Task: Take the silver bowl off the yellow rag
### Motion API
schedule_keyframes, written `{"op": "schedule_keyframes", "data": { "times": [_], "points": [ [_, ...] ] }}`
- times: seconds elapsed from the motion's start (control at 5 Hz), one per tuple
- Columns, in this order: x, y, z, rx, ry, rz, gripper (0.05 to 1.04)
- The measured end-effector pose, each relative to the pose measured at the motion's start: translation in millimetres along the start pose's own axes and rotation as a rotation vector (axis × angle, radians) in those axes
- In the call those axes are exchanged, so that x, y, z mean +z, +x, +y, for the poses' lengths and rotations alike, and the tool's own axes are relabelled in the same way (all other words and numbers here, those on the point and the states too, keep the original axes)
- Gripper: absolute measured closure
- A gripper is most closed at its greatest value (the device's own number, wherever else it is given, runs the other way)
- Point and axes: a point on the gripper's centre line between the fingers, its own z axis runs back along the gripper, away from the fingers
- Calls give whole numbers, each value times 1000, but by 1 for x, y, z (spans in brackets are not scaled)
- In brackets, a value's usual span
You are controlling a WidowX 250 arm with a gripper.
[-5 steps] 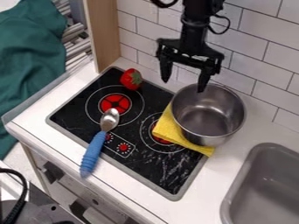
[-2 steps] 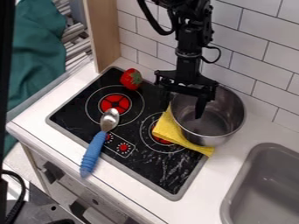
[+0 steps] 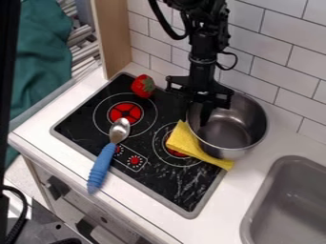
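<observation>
We list a wall of white rectangular tiles (image 3: 280, 52) with dark joints; one upright panel of pale wood (image 3: 115, 38) at its left end; one white countertop (image 3: 255, 176) with an inset black cooktop (image 3: 178, 183), grey-edged, its burner markings red; one grey sink basin (image 3: 290, 190) at right; drawer fronts (image 3: 83, 202) below; green cloth (image 3: 41, 62) at upper left.

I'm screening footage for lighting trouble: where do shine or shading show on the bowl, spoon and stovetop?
Camera view: soft shine on the floor of the silver bowl, darker shading on its inner wall; camera view: a bright glint on the spoon; camera view: pale streaks on the stovetop, reflections or scuffs, I cannot tell.
</observation>
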Motion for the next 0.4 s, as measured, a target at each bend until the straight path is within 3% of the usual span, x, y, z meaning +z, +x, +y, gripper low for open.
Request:
{"op": "schedule_keyframes", "data": {
  "times": [0.2, 0.4],
  "points": [
    [3, -2, -1, 0, 1, -16, 941],
    [13, 0, -4, -5, 5, -56, 1023]
  ]
}}
